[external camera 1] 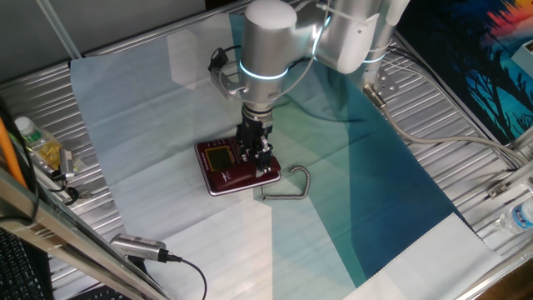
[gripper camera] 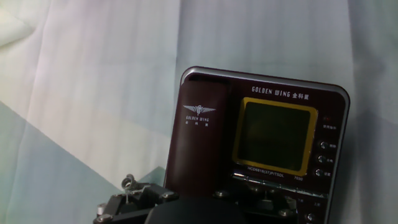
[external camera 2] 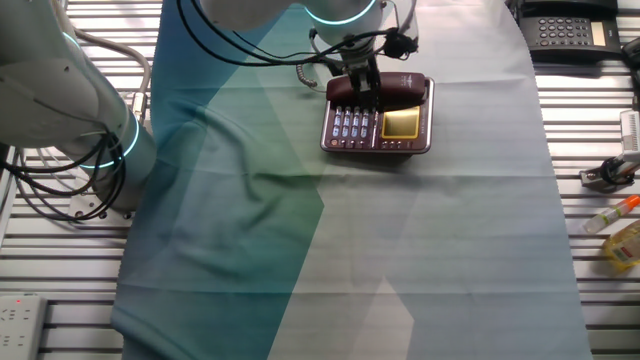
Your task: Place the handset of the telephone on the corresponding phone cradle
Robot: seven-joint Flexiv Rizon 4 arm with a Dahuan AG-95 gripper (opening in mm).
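The dark-red telephone lies on the cloth, with its yellowish display and white keys. The dark-red handset, marked with a small white winged logo, lies along the phone cradle, the strip left of the display, and covers most of it. My gripper is straight above the phone with a finger on each side of the handset's near end and is open. It also shows over the phone in both fixed views. The silvery coiled cord trails on the cloth to the right of the phone.
A grey cylindrical device with a black cable lies at the front left. A bottle stands at the left edge and another bottle lies at the right. A second black phone and small items sit beside the cloth.
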